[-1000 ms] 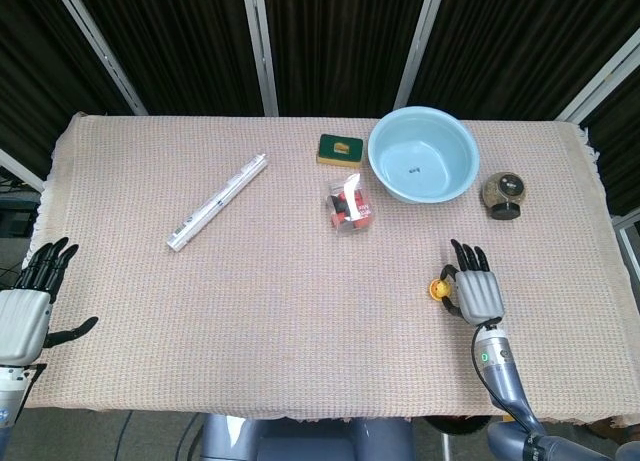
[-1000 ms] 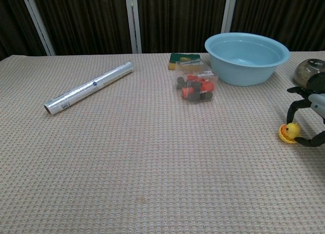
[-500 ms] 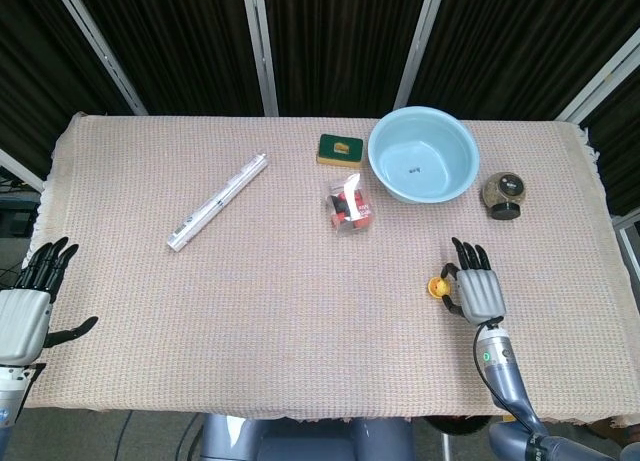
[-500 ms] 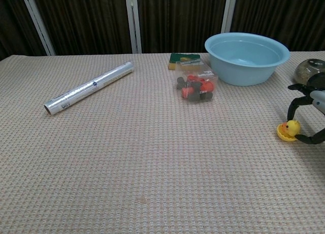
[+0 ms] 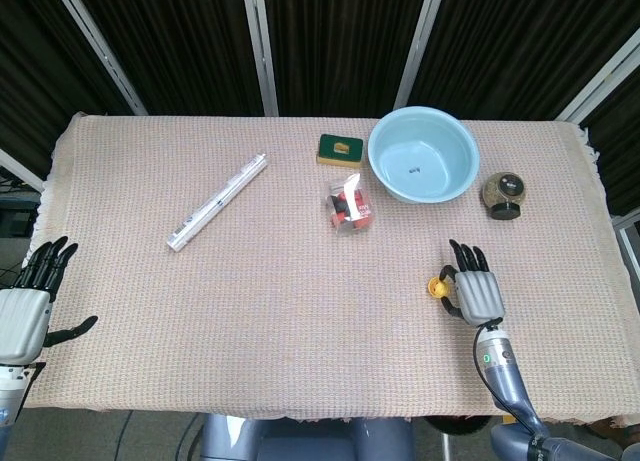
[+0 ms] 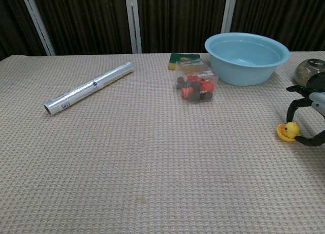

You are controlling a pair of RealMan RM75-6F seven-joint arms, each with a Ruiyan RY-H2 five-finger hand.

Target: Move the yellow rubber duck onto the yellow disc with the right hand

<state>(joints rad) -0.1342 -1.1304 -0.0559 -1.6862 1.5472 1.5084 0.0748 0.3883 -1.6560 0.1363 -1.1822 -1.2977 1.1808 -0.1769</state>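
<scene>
Small yellow rubber duck [image 6: 290, 129] is sitting on the flat yellow disc [image 6: 282, 134], right of the table's middle. Right hand [image 5: 478, 292] is curving its spread fingers [image 6: 293, 108] around the duck; actual contact cannot be told. Left hand [image 5: 22, 315] is hanging open off the table's left edge.

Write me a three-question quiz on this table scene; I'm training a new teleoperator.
1. True or false: the yellow rubber duck lies inside the blue basin.
2. Which hand is by the duck: A) left hand B) right hand?
3. What lies between the foil roll and the basin?

Key: 1 false, it sits on the yellow disc. 2 B. 3 the clear box of red and black pieces.
</scene>
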